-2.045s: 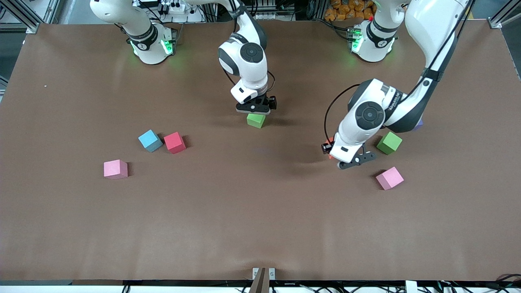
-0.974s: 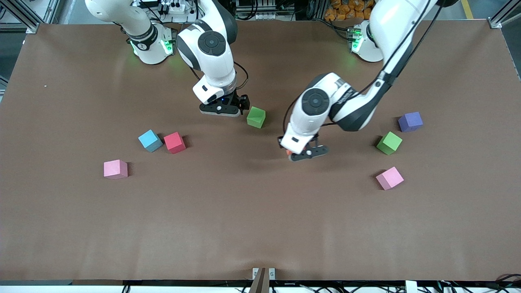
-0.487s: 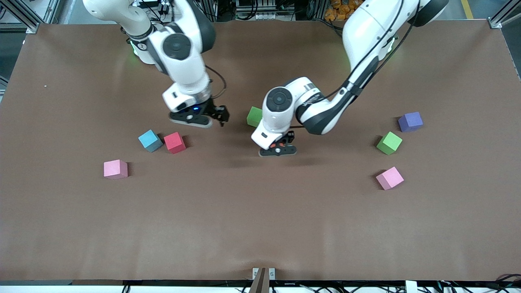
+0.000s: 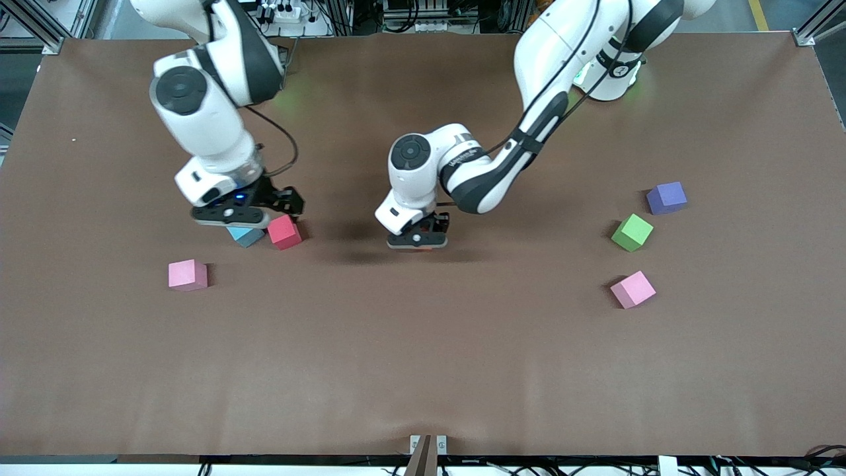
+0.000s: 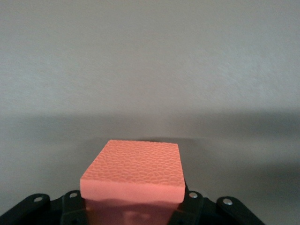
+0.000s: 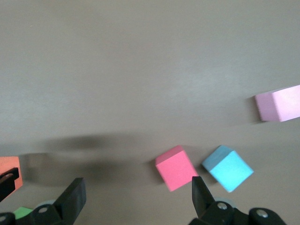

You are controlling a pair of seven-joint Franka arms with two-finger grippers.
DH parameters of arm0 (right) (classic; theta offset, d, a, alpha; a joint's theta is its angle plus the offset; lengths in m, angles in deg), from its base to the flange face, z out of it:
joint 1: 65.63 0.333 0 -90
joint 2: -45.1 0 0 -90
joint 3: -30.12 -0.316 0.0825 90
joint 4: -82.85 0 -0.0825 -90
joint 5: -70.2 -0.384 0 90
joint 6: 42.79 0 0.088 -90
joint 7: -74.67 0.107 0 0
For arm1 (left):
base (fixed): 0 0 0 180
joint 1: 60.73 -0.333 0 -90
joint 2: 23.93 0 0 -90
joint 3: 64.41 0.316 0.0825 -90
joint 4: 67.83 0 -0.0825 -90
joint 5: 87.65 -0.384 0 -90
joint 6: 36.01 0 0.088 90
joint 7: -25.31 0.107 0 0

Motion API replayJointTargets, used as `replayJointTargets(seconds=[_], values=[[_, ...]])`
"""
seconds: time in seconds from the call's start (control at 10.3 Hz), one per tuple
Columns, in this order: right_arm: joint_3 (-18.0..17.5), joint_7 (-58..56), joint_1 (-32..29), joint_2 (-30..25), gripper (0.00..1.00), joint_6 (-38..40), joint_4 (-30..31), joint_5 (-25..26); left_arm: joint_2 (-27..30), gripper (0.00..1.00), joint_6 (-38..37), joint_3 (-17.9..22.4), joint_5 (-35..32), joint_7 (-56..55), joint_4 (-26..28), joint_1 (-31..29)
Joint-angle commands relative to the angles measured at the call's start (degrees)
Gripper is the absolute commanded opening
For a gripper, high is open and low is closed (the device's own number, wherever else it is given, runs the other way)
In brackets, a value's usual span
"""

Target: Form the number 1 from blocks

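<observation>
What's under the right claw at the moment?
The open right claw hangs over the light blue block, partly hiding it, with the red block beside. What else lies beneath cannot be seen.

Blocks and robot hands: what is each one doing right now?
Left gripper: shut on the orange block, low over the middle of the table.
Orange block: held in the left gripper.
Right gripper: open, over the blue block.
Blue block: on the table, loose.
Red block: on the table beside the blue block, loose.
</observation>
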Motion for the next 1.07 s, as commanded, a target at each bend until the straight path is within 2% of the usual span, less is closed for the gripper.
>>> replayJointTargets(seconds=[0.0,0.39,0.97], values=[[-1.48,-8.99,-6.91,-2.47,1.0,-0.36,2.62,1.39,-1.9,0.0,0.7,2.23,-1.38,-1.13,-2.21,3.38],[-1.57,-20.86,-14.31,-0.9,1.0,-0.72,4.12,0.86,-1.64,0.0,0.35,2.24,-2.0,-0.08,-0.9,4.09],[-1.57,-37.84,-15.64,4.46,1.0,-1.07,4.12,0.86,-1.38,0.0,0.26,2.07,-2.0,-0.17,4.37,5.68]])
